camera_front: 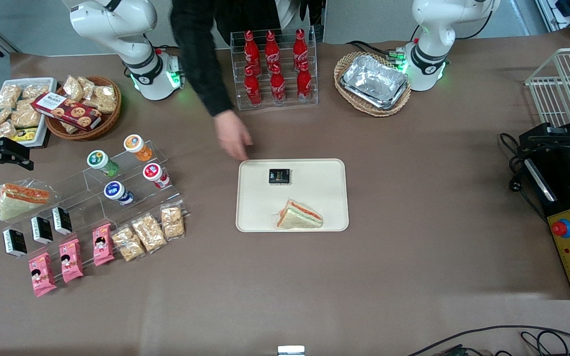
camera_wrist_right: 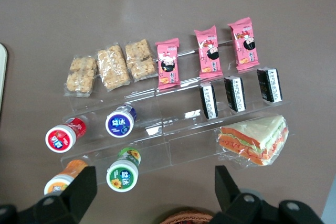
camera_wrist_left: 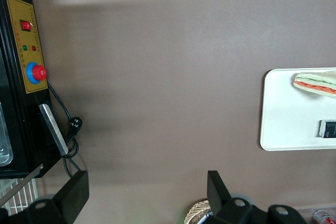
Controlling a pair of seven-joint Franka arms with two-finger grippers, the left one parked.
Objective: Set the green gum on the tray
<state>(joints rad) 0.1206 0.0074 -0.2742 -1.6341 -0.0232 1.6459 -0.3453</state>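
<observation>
Front view: on the matte brown desk [camera_front: 413, 198], the smooth cream tray [camera_front: 324, 198], a rounded rectangle with a low rim, holds a wrapped triangular sandwich [camera_front: 300, 216] nearer the camera and a small black packet [camera_front: 279, 176] at its 11 o'clock. Toward the working arm's end, the cylindrical green gum [camera_front: 102, 162] lies on a clear stepped rack [camera_front: 131, 193]. The hand [camera_wrist_right: 152, 182] hangs wide open above that rack, touching nothing.

Green gum [camera_front: 99, 161]: my target, a small light-green bottle with a white lid, lying tilted on the clear tiered stand [camera_front: 117, 185] beside the orange one [camera_front: 136, 146].
Tray [camera_front: 314, 198]: cream rectangle, flat mid-table, well apart from the gum.
Gripper [camera_wrist_right: 152, 190]: mine, fingers spread, above the stand.
</observation>
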